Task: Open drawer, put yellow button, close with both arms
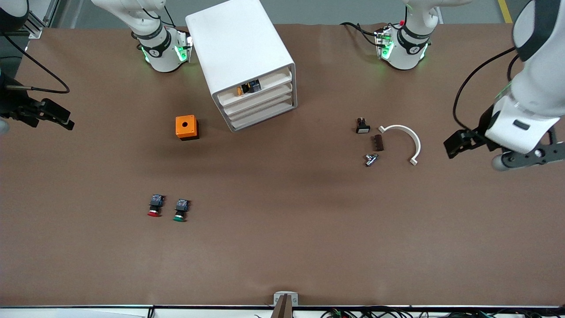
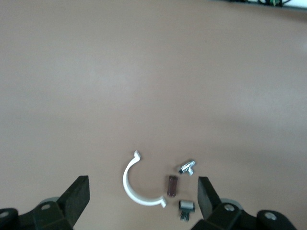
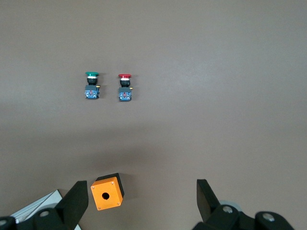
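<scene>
Both end effectors, left (image 2: 141, 199) and right (image 3: 141, 199), gape empty; yellow button (image 1: 241, 90) half-hidden in drawer (image 1: 256, 90).

Matt brown table cover (image 1: 282, 238), smooth and cloth-like, glossy white plastic cabinet (image 1: 238, 39) with white plastic drawer (image 1: 269, 84), orange plastic cube (image 1: 186, 126), smooth white plastic half-ring (image 1: 410, 137), shiny metal fitting (image 1: 371, 159), dull brown block (image 1: 378, 142).
</scene>
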Available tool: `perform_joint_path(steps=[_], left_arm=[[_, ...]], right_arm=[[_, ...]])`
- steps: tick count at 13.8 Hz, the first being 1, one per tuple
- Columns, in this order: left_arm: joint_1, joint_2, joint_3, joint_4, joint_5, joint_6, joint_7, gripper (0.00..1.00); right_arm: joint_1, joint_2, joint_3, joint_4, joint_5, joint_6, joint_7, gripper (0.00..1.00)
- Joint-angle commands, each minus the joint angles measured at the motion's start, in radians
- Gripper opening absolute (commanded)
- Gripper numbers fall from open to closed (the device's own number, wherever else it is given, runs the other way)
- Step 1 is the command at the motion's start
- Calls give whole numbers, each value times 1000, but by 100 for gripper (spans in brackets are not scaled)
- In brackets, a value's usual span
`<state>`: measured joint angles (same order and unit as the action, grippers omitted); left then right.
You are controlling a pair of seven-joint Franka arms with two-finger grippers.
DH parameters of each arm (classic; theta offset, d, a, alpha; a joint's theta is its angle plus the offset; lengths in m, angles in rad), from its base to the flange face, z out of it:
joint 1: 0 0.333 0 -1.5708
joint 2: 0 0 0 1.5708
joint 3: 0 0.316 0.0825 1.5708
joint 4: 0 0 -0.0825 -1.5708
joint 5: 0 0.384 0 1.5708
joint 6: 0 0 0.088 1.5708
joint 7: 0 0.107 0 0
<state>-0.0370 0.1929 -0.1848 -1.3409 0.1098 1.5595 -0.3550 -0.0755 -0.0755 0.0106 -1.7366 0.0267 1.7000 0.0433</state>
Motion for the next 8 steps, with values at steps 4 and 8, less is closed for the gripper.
perform_joint_path(steps=[4,8], left_arm=[[-70,-199,160,-185,-85,-22,123,99],[-61,-242,156,-230,-84,-38,145,99]], right_arm=[[-9,-15,8,-1,-8,-10,-16,100],[-9,-15,8,-1,-8,-10,-16,100]])
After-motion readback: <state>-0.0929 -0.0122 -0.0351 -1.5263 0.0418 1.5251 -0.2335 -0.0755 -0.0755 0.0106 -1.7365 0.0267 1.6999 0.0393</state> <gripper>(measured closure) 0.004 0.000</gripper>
